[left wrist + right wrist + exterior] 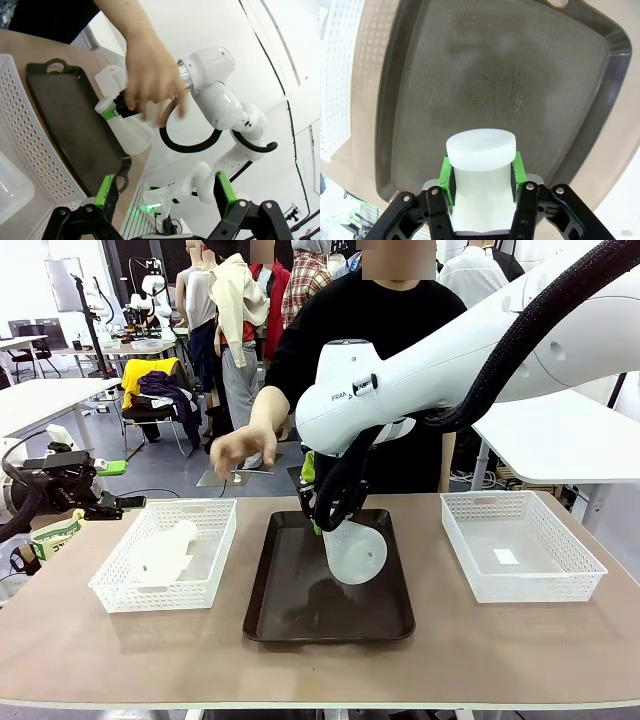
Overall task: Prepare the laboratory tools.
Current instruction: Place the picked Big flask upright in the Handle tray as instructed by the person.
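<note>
Only legible print: dark letters starting "FRA", the rest too small to read, on the white casing of the right arm [400,375]; no other text reads.

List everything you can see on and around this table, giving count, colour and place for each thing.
Flasks: two, frosted white; the held flask hangs over the tray, the other flask lies in the left basket.
Tray: one, dark brown, middle of the table.
Baskets: two, white mesh; left basket and right basket flank the tray.
Table: one, light brown.
Person's hand: one, in the air at the far side.
Left gripper: black, green pads, jaws open, at the table's left end.
Right gripper: black, green pads, jaws shut on the held flask's neck.
</note>
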Robot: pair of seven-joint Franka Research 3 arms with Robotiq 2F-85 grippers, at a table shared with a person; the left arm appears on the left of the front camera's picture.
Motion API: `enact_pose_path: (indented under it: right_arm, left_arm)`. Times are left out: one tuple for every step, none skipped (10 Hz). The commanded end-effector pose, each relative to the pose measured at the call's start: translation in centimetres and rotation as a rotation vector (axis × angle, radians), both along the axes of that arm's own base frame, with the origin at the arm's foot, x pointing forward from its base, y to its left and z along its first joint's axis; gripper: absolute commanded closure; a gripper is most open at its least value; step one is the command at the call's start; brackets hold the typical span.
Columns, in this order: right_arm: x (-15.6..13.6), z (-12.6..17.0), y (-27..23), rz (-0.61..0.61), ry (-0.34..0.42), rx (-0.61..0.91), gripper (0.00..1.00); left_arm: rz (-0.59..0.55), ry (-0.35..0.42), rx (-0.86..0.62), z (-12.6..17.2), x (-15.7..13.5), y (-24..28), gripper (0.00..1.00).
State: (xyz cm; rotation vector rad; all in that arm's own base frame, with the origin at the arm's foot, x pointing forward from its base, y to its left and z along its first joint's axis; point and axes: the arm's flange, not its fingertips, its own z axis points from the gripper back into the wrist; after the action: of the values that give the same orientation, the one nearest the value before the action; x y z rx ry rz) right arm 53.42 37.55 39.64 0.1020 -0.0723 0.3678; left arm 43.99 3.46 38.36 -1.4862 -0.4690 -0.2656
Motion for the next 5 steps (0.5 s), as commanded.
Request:
enact_pose_path:
  right_arm:
    - [0.03,0.00,-0.10,0.006,-0.004,-0.004,1.00]
    - [0.03,0.00,-0.10,0.006,-0.004,-0.004,1.00]
    - [0.03,0.00,-0.10,0.006,-0.004,-0.004,1.00]
    - [0.03,0.00,-0.10,0.006,-0.004,-0.004,1.00]
    - [0.03,0.00,-0.10,0.006,-0.004,-0.004,1.00]
  left_arm:
    - [0.002,-0.018,0.001,-0.02,-0.04,0.12,0.00]
    - [0.002,-0.018,0.001,-0.02,-0.04,0.12,0.00]
    - [0.002,-0.018,0.001,-0.02,-0.04,0.12,0.00]
    - [0.002,-0.018,0.001,-0.02,-0.04,0.12,0.00]
    - [0.002,-0.018,0.001,-0.02,-0.04,0.12,0.00]
